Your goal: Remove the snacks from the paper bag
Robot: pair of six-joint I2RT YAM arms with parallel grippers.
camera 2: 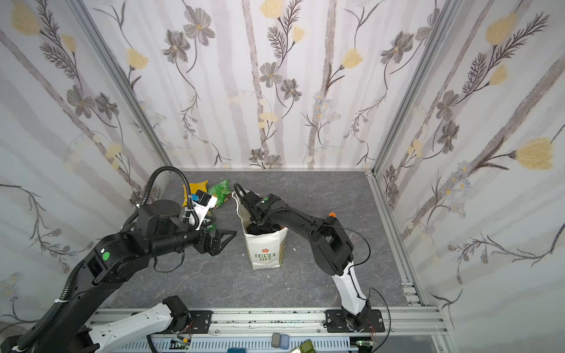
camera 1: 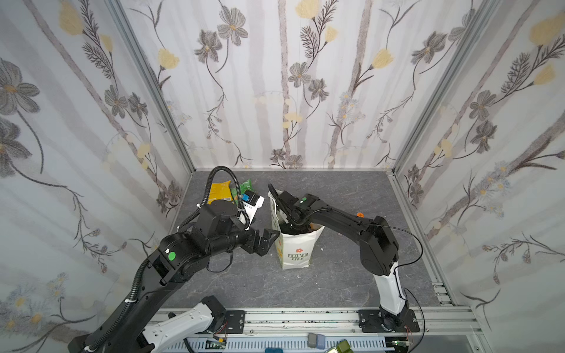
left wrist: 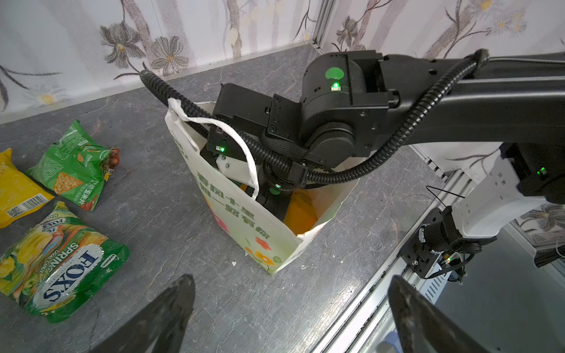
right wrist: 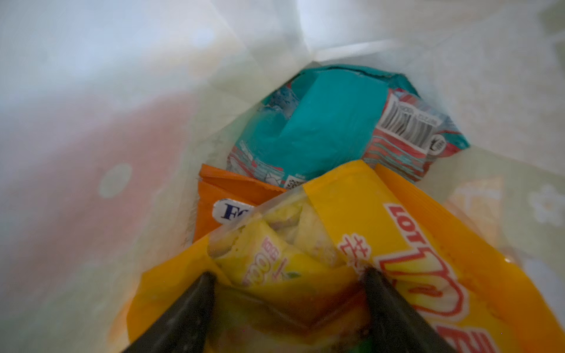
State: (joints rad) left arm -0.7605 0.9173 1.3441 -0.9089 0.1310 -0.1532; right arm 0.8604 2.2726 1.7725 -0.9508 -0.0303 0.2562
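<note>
While three snacks already lie on the table point(left wrist: 171, 198) at far left, i.e. the yellow packet point(left wrist: 15, 189), green packet point(left wrist: 73, 171) and FOXS packet point(left wrist: 61, 262), close together and clear of the bag, the job looks approx. half done. The left gripper point(left wrist: 292, 279) hangs high above the table, fingers spread wide, holding nothing. The bag stands upright mid-table, mouth up. The right gripper point(right wrist: 287, 273) is deep inside it. Its fingers sit apart w/ the red-lettered packet point(right wrist: 351, 214) between them, tips at its surface. Whether they pinch it yet I can't tell, as the view is soft there. Under that one lie an orange packet point(right wrist: 226, 189) and a teal packet point(right wrist: 321, 128), the teal at the bag's bottom.

Step in hand, as I judge it: the grasp on the next snack inside the bag. The next move calls for closing firmly on slippery foil, then a straight lift through the mouth w/o snagging the cord handle point(left wrist: 249, 152) looped across the wrist.

Only the right wrist view shows what's inside & how the fingers sit. The top views show just the arm vanishing into the bag. The left wrist view alone shows the FOXS packet whole.
</note>
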